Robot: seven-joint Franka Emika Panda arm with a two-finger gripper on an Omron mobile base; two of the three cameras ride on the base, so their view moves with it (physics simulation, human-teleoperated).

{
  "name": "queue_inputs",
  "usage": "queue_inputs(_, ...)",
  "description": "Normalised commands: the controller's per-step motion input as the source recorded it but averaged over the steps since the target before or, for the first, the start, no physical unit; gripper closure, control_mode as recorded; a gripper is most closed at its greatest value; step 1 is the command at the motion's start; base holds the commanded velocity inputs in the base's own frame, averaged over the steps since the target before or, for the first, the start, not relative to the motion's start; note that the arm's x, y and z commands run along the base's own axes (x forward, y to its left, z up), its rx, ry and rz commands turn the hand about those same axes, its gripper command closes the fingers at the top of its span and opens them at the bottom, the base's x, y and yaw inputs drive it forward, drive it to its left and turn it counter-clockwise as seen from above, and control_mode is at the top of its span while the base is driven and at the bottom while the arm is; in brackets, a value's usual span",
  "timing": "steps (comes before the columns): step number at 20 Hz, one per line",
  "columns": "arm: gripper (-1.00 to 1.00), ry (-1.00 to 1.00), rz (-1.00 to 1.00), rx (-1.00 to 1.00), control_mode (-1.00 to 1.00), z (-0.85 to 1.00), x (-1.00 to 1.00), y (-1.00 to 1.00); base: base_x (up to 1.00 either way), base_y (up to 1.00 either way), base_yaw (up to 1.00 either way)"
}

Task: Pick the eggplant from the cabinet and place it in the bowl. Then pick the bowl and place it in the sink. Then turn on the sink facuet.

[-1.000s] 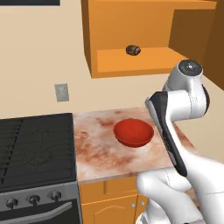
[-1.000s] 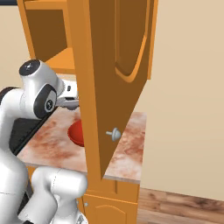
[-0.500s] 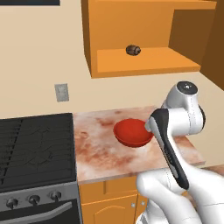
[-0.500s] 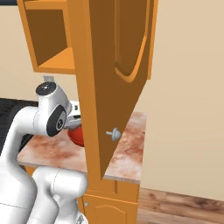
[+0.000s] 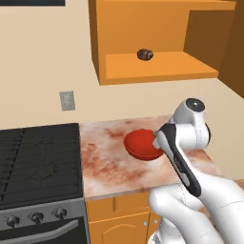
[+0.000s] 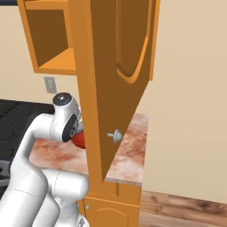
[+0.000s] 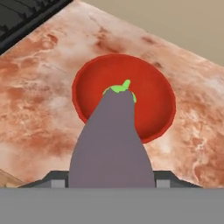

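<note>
Purple eggplant [image 7: 113, 140] sits squeezed in the gripper [image 7: 112, 181], whose fingers show on either side of it. It hangs over the red bowl [image 7: 151, 94], covering part of it.

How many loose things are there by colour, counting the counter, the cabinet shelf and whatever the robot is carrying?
Red: 1, the bowl on the counter.
Grey-purple: 1, the eggplant, held in the tool above the bowl.
Dark brown: 1, the roundish lump on the cabinet shelf.
Total: 3
</note>
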Motion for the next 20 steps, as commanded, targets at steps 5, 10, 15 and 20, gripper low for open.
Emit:
queue_inputs(5,1.00,0.05,0.05,-0.06,-1.00,-0.42,0.63,0.21,0.00,0.00,0.00)
queue_inputs(10,1.00,0.07,0.00,-0.01,-1.00,-0.35,0.68,0.01,0.00,0.00,0.00)
queue_inputs(15,1.00,0.04,0.00,0.00,-1.00,-0.30,0.37,0.00,0.00,0.00,0.00)
queue_inputs(20,1.00,0.05,0.00,0.00,-1.00,-0.29,0.39,0.00,0.00,0.00,0.00)
